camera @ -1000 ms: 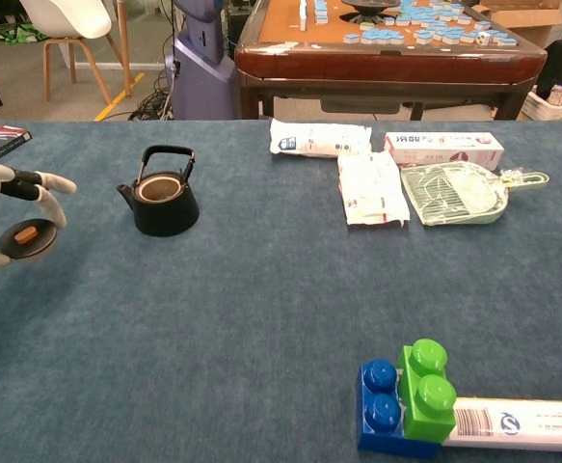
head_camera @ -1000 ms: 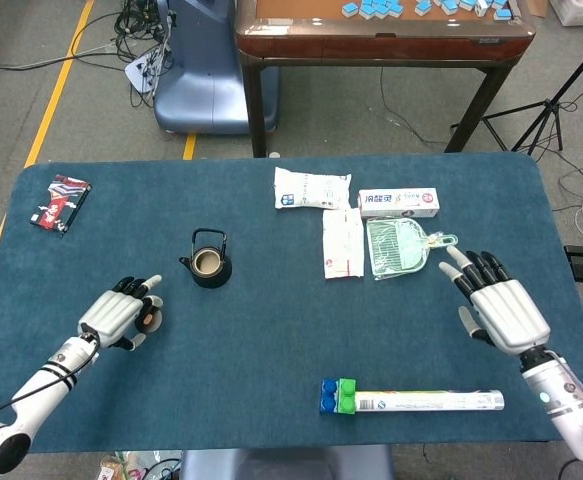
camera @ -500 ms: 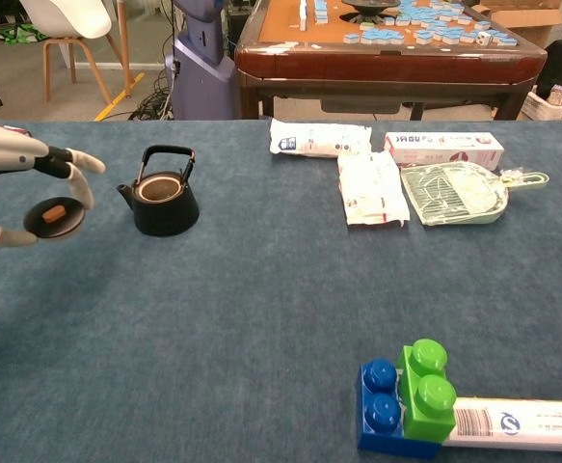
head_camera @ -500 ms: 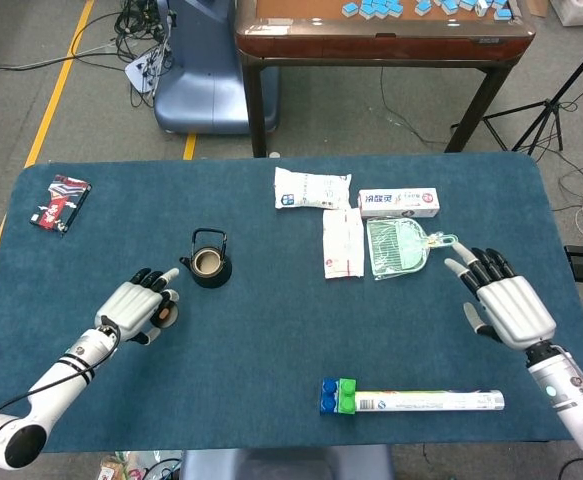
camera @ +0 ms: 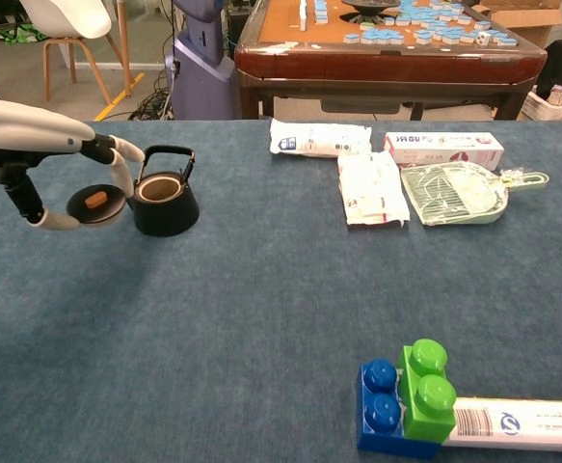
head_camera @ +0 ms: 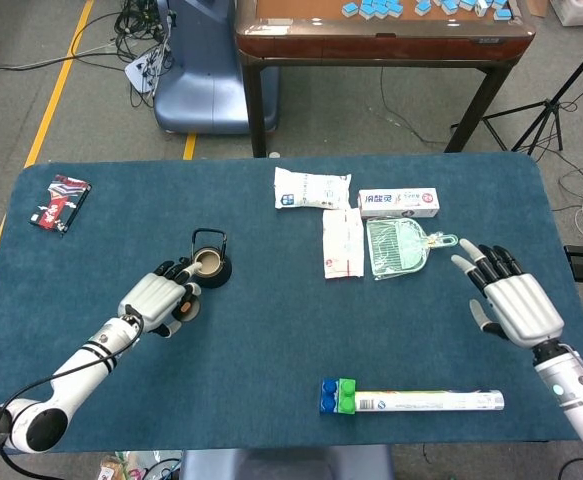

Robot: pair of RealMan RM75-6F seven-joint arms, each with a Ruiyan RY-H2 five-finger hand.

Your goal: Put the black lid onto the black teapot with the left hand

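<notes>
The black teapot (head_camera: pixel 210 265) (camera: pixel 165 203) stands uncovered on the blue table, handle upright, its tan inside showing. My left hand (head_camera: pixel 161 300) (camera: pixel 64 178) holds the round black lid (camera: pixel 95 204) with an orange knob by its edge, just left of the teapot and close to its spout. In the head view the lid (head_camera: pixel 187 306) shows only partly under the fingers. My right hand (head_camera: pixel 506 300) hovers open over the table's right side, fingers spread, holding nothing.
White packets (head_camera: pixel 312 188) (head_camera: pixel 342 243), a toothpaste box (head_camera: pixel 399 203) and a green dustpan (head_camera: pixel 399 246) lie right of the teapot. A blue-green block on a long tube (head_camera: pixel 411 398) lies near the front edge. A red-black packet (head_camera: pixel 59 201) sits far left.
My left hand has carried the lid right and forward, from the table's left side to beside the teapot. The right hand has drifted slightly right.
</notes>
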